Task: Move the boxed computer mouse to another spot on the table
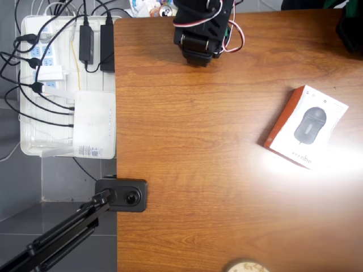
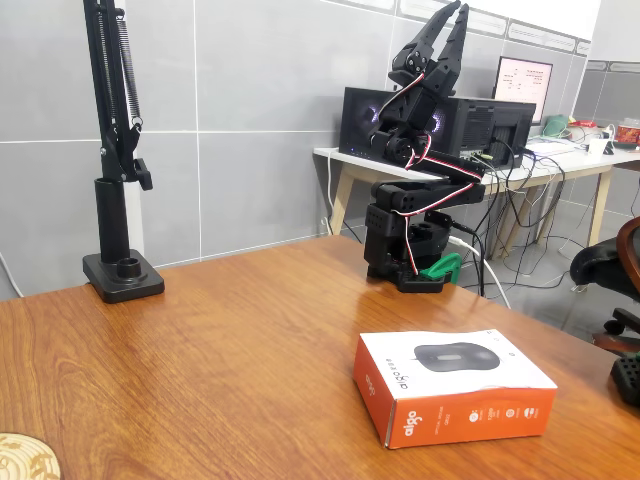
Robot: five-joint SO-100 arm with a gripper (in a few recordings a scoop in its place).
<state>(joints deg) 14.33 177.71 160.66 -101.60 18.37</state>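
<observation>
Glossy brown woodgrain runs across your desk (image 2: 230,340), smooth enough to throw back a bright patch of glare near its right side in the overhead view. Going left to right in that view, you first meet a white plastic tray (image 1: 28,148) off the desk's edge, carrying power strips, black adapters, tangled cables and a plain white box (image 1: 94,119) with a small label strip. Just right of it, a black clamp base (image 1: 123,194) grips the desk edge, with a jointed boom running off to the lower left. Next comes the black arm, its base near the far edge; in the fixed view your end effector (image 2: 447,22) points upward well above the desk, its two tapered fingers nearly together, with nothing between them. Furthest right lies the boxed computer mouse (image 2: 450,385), flat on the desk and well apart from the arm: a white top showing a dark grey mouse, orange-red sides, and a white logo that seems to read "aigo".
</observation>
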